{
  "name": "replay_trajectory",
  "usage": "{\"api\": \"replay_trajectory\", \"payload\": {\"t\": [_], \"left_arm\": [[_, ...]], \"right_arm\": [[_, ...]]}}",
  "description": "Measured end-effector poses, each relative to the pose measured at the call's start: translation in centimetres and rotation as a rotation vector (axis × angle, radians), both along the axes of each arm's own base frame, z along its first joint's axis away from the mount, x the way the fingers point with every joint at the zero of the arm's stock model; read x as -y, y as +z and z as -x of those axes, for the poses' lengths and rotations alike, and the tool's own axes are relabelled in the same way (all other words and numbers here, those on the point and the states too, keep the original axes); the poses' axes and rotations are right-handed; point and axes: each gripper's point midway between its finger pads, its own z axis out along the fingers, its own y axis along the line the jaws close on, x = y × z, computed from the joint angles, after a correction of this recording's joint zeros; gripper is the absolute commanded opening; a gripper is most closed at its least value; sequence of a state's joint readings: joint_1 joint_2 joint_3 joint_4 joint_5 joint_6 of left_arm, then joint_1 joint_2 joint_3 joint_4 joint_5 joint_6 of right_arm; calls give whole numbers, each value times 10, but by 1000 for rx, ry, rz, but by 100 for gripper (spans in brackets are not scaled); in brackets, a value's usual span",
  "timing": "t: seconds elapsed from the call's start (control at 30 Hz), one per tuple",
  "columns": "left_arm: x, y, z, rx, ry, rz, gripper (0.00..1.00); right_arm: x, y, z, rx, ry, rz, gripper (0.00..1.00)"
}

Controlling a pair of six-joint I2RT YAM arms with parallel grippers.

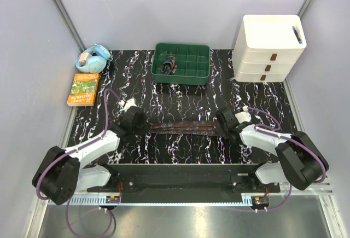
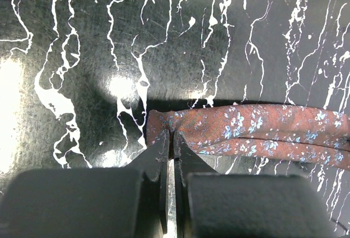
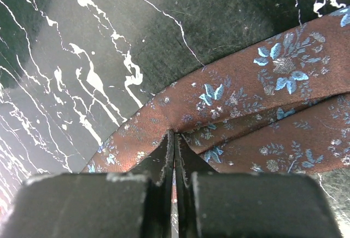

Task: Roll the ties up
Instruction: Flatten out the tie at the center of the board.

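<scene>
Black bench (image 1: pixel 180 150) top veined with white filled the middle of the overhead view, walled in by pale grey panels. Across its centre lay the tie (image 1: pixel 183 127), a long dark brown strip running left to right, flat on the surface, with one arm at its left end and the other partway along it.

The left gripper (image 1: pixel 143 126) sat at the tie's left end. From the left wrist camera its fingers (image 2: pixel 158 156) were pressed almost together, with only a thin slit between them, and their tips met the cloth at the very end of the strip (image 2: pixel 257 131). The weave there showed reddish brown with small pale blue flowers, and two bands of it ran off to the right, one partly over the other.

The right gripper (image 1: pixel 219 123) sat partway along the tie. Its wrist camera showed the jaws drawn tight, pinching a fold of the tie (image 3: pixel 262 85) where two lengths of cloth came together at an angle. The tips (image 3: pixel 174 137) were buried in that crease.

At the far side of the bench stood a green tray (image 1: pixel 202 63) split into small compartments. One compartment on its left held a dark bundle (image 1: pixel 169 65); I could not tell what it was. A white drawer unit (image 1: pixel 269 46) stood at the far right corner. On the far left were a light blue object (image 1: pixel 93 58) and, just nearer, an orange book (image 1: pixel 83 89) lying flat.
</scene>
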State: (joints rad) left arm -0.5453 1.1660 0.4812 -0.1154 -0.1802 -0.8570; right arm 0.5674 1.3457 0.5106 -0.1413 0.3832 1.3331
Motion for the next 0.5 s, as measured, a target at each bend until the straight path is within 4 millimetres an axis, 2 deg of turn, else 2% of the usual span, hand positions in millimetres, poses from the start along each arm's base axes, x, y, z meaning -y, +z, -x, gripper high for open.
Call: {"api": "replay_trajectory", "payload": {"t": [0.2, 0.4, 0.5], "left_arm": [[-1, 1, 1, 3, -8, -7, 0], [-2, 10, 2, 29, -12, -2, 0], [-3, 13, 2, 37, -13, 0, 0]], "right_arm": [[2, 7, 3, 11, 17, 8, 0], [6, 36, 9, 79, 28, -25, 0], [9, 44, 14, 100, 29, -40, 0]]}}
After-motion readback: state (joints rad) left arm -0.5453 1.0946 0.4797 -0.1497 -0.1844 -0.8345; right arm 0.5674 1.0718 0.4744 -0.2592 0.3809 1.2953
